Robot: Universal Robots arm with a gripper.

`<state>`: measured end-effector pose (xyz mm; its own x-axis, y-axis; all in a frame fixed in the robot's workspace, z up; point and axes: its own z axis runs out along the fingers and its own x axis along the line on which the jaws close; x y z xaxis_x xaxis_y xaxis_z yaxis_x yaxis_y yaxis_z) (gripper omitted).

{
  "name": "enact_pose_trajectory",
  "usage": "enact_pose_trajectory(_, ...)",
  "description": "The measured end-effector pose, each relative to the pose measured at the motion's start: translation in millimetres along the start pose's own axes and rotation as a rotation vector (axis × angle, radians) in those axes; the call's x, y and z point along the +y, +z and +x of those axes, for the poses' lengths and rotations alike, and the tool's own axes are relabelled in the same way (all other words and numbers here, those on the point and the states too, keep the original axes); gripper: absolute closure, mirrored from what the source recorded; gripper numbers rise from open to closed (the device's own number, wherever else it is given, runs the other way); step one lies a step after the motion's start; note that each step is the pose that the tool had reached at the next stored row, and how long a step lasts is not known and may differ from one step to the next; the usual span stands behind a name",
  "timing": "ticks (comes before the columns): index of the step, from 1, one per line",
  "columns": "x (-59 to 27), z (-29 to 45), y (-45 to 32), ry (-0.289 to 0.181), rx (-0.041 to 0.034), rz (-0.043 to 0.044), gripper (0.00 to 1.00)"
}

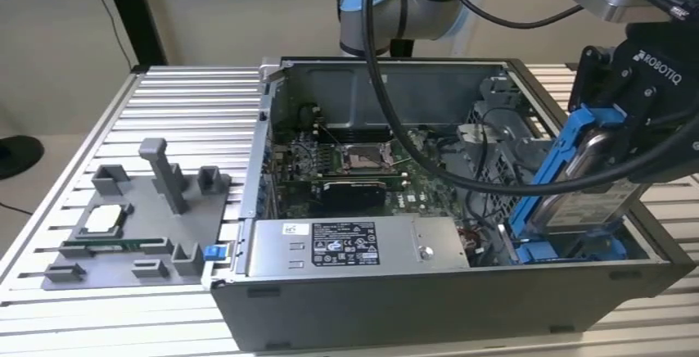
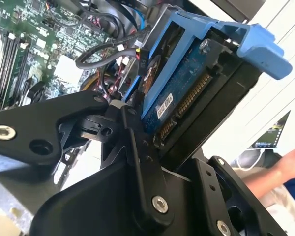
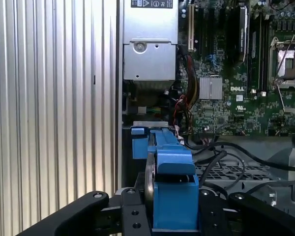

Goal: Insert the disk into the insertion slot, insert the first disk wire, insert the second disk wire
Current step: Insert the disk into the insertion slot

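Blue-framed, the disk hangs tilted (its lower end down by the insertion slot) at the exterior view's right of the open computer case, pinched between the gripper's fingers

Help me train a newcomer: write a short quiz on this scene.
1. True or false: the end effector holds the disk.
2. Relative to the slot, the disk is: A seated flat inside; B tilted above it; C level above it.
3. Fill in: the disk's frame is ____.
Key: 1 true; 2 B; 3 blue.
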<state>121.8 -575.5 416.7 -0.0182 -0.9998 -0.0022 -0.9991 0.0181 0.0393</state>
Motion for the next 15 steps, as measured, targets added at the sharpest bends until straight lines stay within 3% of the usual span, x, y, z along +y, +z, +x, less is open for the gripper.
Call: enact_pose_trajectory(15, -1.6, -0.6, 25.0, 0.0, -0.0041, -0.0002, 1.0)
